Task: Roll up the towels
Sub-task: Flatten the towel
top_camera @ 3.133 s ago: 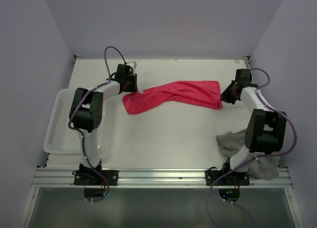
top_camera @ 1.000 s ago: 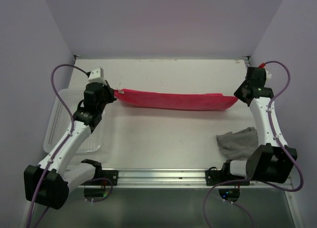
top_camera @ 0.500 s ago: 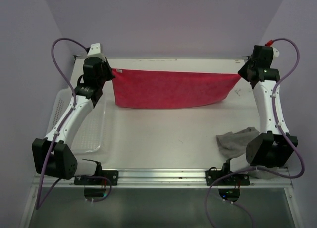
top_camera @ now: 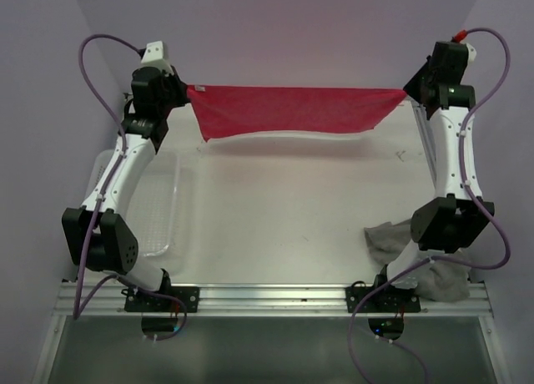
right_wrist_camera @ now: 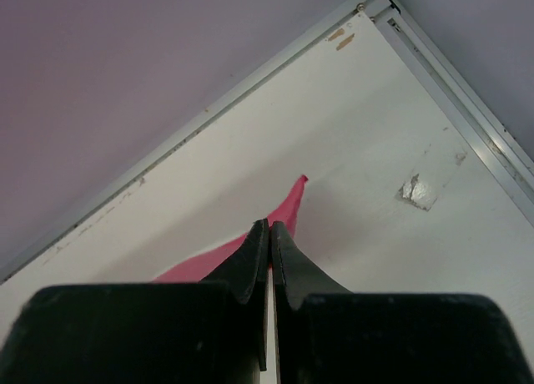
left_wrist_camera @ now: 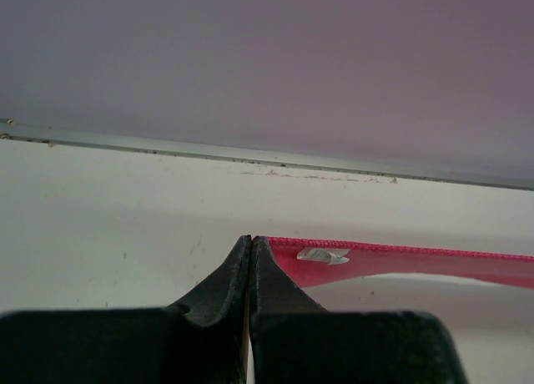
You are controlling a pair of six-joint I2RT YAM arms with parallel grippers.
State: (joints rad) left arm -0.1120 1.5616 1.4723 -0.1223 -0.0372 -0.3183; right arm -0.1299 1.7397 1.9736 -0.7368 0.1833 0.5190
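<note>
A: What is being hidden?
B: The right arm is covering part of the grey towel [top_camera: 385,236] on the desk [top_camera: 284,225].
A: The pincers?
B: The left pincer [top_camera: 185,91] and right pincer [top_camera: 406,90] are both pressing fully closed; they are holding the pink towel [top_camera: 292,110] stretched above it.

The pink-red towel [top_camera: 288,110], previously bunched on the worktop [top_camera: 284,217], now hangs above it as a flat, taut sheet. The left claw [top_camera: 182,92] and right claw [top_camera: 411,89] have each risen and moved apart toward the rear wall, carrying the towel's upper corners. Both arms have gone from folded to extended. The left arm has swung across the white basket [top_camera: 154,221], now covering its left side.
</note>
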